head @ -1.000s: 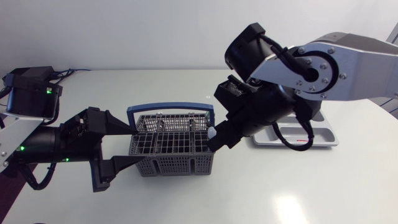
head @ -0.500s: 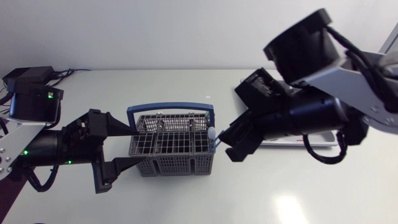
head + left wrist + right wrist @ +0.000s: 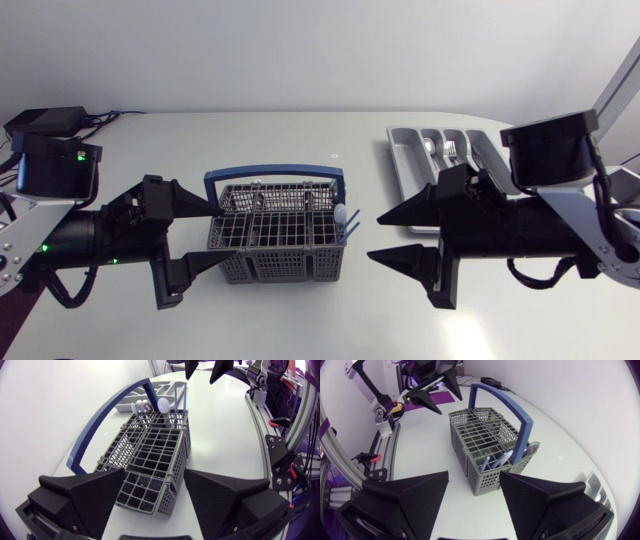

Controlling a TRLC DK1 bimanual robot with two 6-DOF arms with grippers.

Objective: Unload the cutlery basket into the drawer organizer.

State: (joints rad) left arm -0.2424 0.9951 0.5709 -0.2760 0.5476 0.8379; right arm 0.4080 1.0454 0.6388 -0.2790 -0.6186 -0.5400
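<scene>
The grey wire cutlery basket (image 3: 280,240) with a blue handle stands mid-table. My left gripper (image 3: 226,233) is shut on its left end, one finger on each long side; the left wrist view shows the basket (image 3: 150,455) between those fingers (image 3: 85,497). A white spoon (image 3: 341,213) and blue-handled pieces (image 3: 352,232) stick up at the basket's right end. My right gripper (image 3: 376,237) hangs open and empty just right of the basket, which lies ahead of its fingers (image 3: 415,495) in the right wrist view. The silver drawer organizer (image 3: 400,150) lies at the back right with a spoon (image 3: 430,148) and fork (image 3: 451,150) in it.
A black box (image 3: 45,122) with cables sits at the table's back left corner. Bare tabletop stretches in front of the basket and both grippers. My right arm's body partly covers the organizer's front part.
My right gripper has drawn back to the right from the basket's right end and opened, empty. The white spoon stays in the basket. The organizer has come into fuller sight. Left arm unchanged.
</scene>
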